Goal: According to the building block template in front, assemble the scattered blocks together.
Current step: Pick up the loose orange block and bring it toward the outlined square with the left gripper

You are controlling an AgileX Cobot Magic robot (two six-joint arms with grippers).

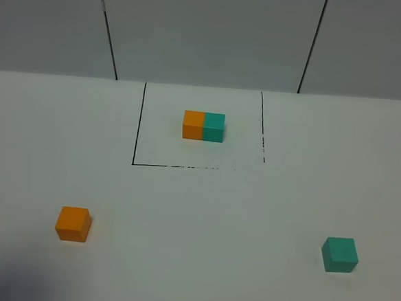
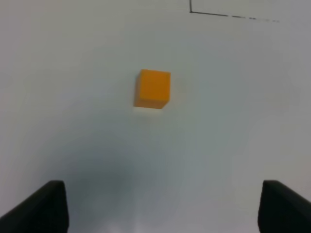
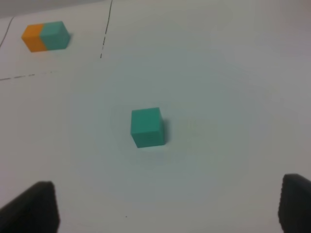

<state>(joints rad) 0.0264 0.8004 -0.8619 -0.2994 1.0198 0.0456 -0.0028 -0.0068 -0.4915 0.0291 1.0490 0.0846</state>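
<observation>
The template (image 1: 203, 126) is an orange and teal bar inside a black-lined square at the back middle; it also shows in the right wrist view (image 3: 45, 36). The loose orange cube (image 1: 73, 224) lies at the front left, ahead of my left gripper (image 2: 160, 206) in the left wrist view (image 2: 153, 89). The loose teal-green cube (image 1: 340, 254) lies at the front right, ahead of my right gripper (image 3: 167, 206) in the right wrist view (image 3: 146, 127). Both grippers are open and empty, with only the fingertips showing. Neither gripper shows in the high view.
The white table (image 1: 202, 219) carries a black-lined square (image 1: 139, 125) around the template. A grey panelled wall (image 1: 208, 34) stands behind the table.
</observation>
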